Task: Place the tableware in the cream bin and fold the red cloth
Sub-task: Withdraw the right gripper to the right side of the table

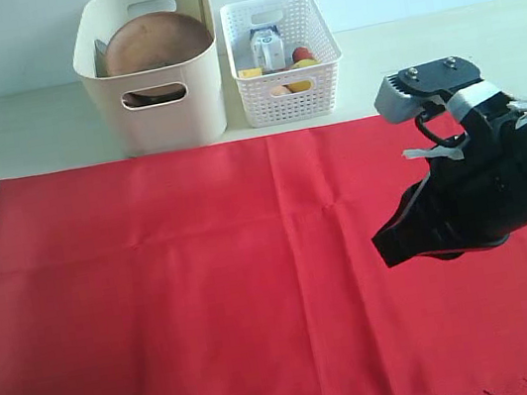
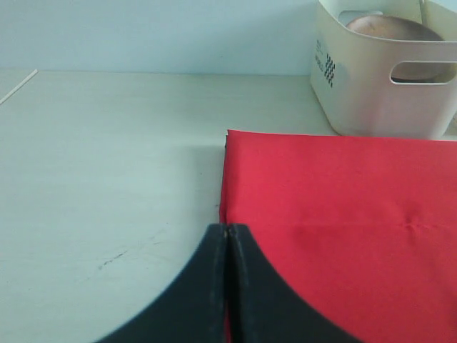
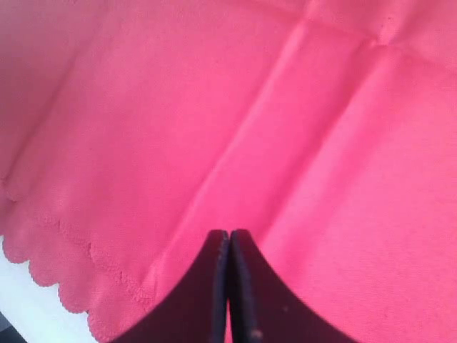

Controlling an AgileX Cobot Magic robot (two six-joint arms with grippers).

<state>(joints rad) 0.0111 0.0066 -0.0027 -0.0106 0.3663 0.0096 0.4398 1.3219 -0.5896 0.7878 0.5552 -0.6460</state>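
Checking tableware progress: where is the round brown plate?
Exterior view, upper left: the round brown plate sits inside the cream bin, left of the white basket.

Pale table [image 1: 23, 135] bears red cloth [image 1: 207, 286], cream bin [image 1: 158, 114], white basket [image 1: 289, 95]

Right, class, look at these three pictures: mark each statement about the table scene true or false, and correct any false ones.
1. The large bright red fabric cloth lies spread out on the pale table. True.
2. The round brown plate sits in the white lattice basket. False: it sits in the tall cream plastic bin.
3. The right claw is shut, above the cloth. True.
4. The left claw stands wide open. False: it is shut, near the cloth's corner.
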